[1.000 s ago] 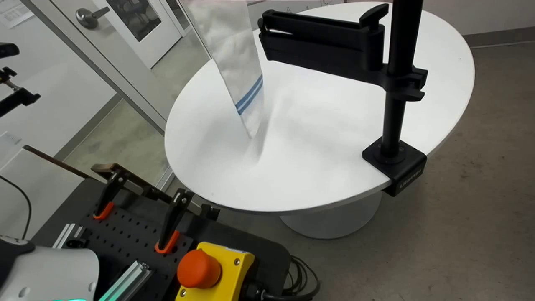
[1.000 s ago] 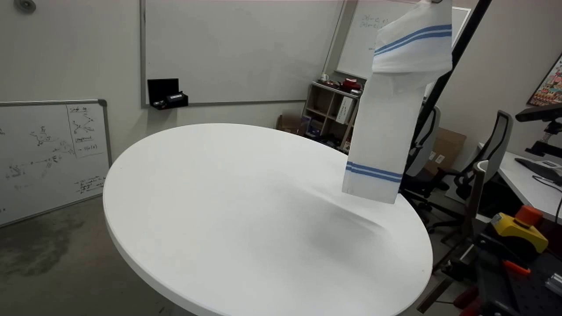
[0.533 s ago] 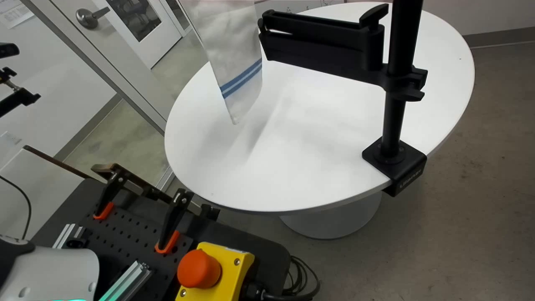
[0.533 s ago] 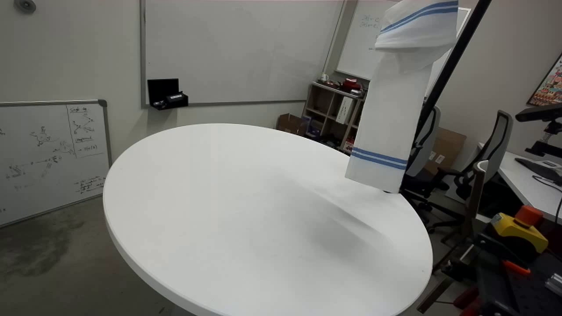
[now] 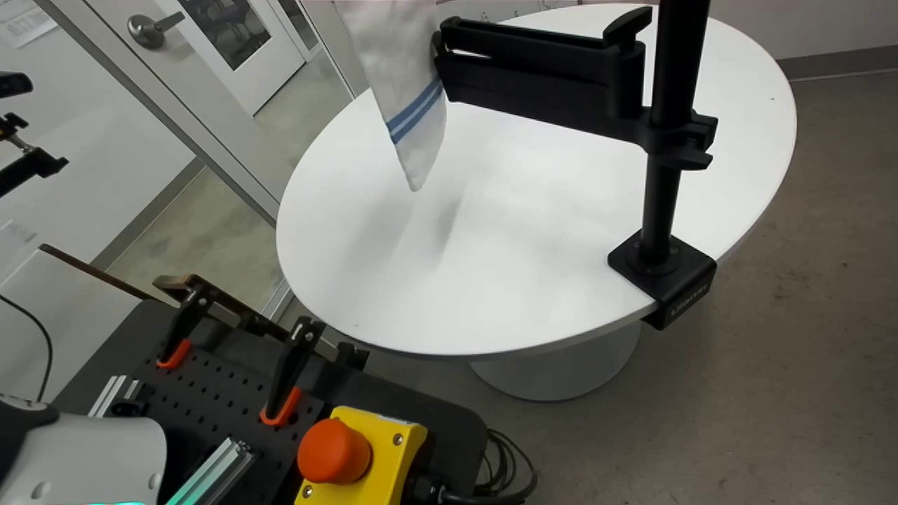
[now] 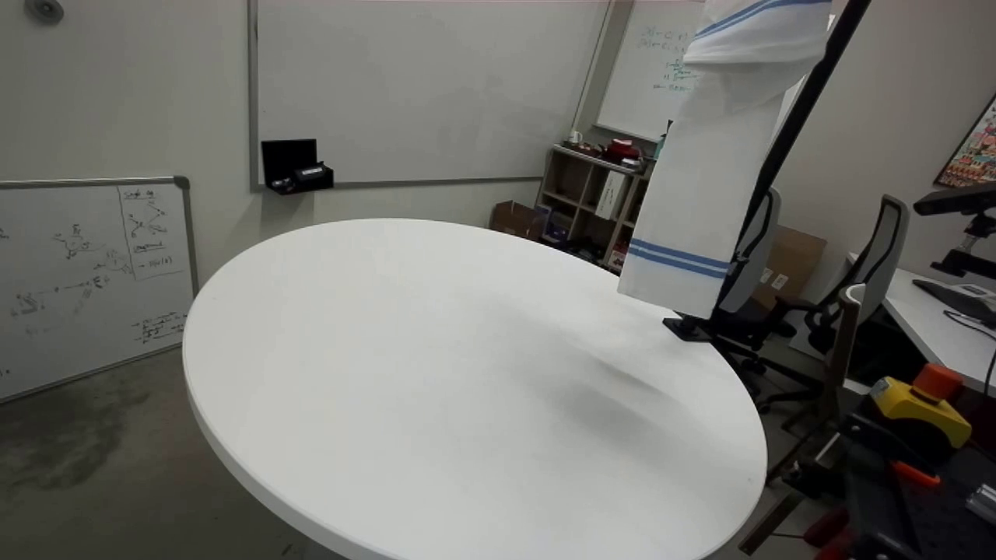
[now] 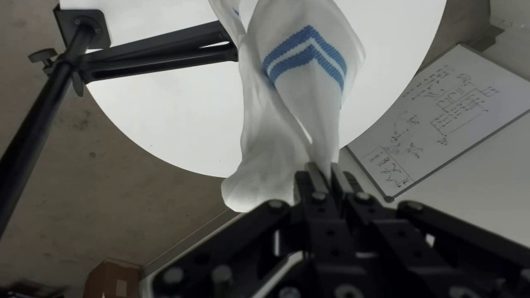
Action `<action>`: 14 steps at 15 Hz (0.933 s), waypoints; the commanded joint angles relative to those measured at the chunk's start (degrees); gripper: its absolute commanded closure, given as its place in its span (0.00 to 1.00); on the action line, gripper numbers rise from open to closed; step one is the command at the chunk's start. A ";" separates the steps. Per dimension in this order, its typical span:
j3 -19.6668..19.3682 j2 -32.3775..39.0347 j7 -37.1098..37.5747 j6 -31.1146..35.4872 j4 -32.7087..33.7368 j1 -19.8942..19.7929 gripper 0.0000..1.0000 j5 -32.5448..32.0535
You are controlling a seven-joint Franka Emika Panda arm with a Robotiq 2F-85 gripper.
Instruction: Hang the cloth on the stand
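The white cloth (image 7: pixel 308 82) with blue stripes hangs from my gripper (image 7: pixel 324 169), whose fingertips are closed on a gathered part of it in the wrist view. The cloth hangs above the table in both exterior views (image 5: pixel 400 63) (image 6: pixel 692 187), its upper part out of frame. The black stand has a pole (image 5: pixel 663 203) and a flat horizontal arm (image 5: pixel 540 77). Its arm also shows in the wrist view (image 7: pixel 161 54). The cloth's edge overlaps the arm's free end in view; I cannot tell whether they touch. My gripper is out of frame in both exterior views.
The stand's base (image 5: pixel 663 280) is clamped at the edge of the round white table (image 5: pixel 477 301). A black bench (image 5: pixel 231 379) with clamps and a yellow emergency-stop box (image 5: pixel 379 449) stands near the table. Chairs (image 6: pixel 867 272) and a shelf (image 6: pixel 576 194) are beyond it.
The cloth has risen, and its lower end is higher above the table. In an exterior view it has also shifted right, uncovering the stand's base. The stand has not moved.
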 commanded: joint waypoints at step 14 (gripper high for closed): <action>-2.81 27.77 9.88 -3.32 18.17 -4.65 0.99 0.86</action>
